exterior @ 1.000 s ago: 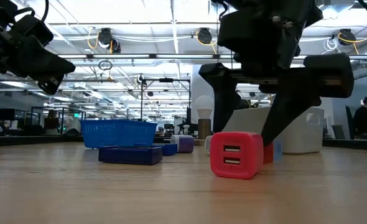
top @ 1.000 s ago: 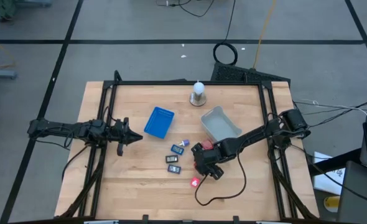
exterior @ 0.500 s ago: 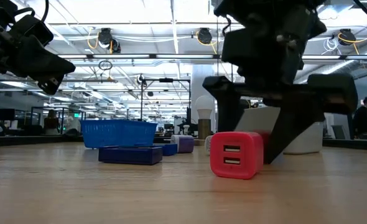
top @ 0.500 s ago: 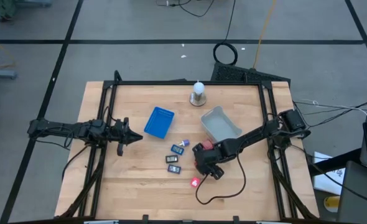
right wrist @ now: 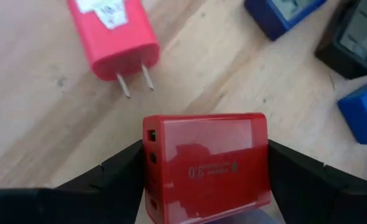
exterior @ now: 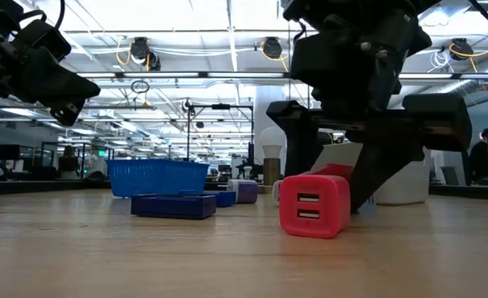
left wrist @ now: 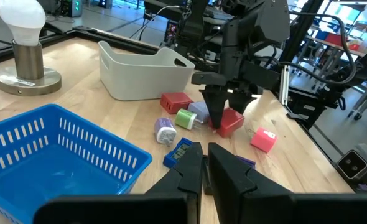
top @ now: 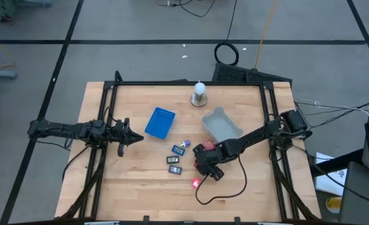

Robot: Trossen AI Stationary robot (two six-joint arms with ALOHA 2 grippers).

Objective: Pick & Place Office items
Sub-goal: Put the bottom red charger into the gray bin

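Observation:
A red block [right wrist: 205, 165] lies among the office items at the table's middle, with my right gripper [left wrist: 228, 119] shut on it. A pink-red plug block [top: 196, 183] lies just toward the near edge. A second red block [left wrist: 176, 101], green and purple-white bits [left wrist: 186, 118] and dark and blue pieces [top: 174, 164] lie on the wood nearby. My left gripper [top: 136, 137] hangs shut above the table's left side, holding nothing. My right gripper pinches the red block by two opposite side faces [right wrist: 147, 162] between its two fingers. The fingers [right wrist: 295, 174] slant down at it from the table's right. In the low view the block [exterior: 337, 170] sits tilted between them; the pink-red block hides its underside.
A blue mesh basket [top: 160, 122] stands left of the items and a grey tray [top: 222, 124] at the far right of them. A white bulb on a round base [top: 199, 94] stands near the far edge. A black cable [top: 225, 194] loops near the front.
My right gripper has sunk a little over the red block and its fingers have drawn in against the block's sides. In the low view the block now shows higher and tilted between them.

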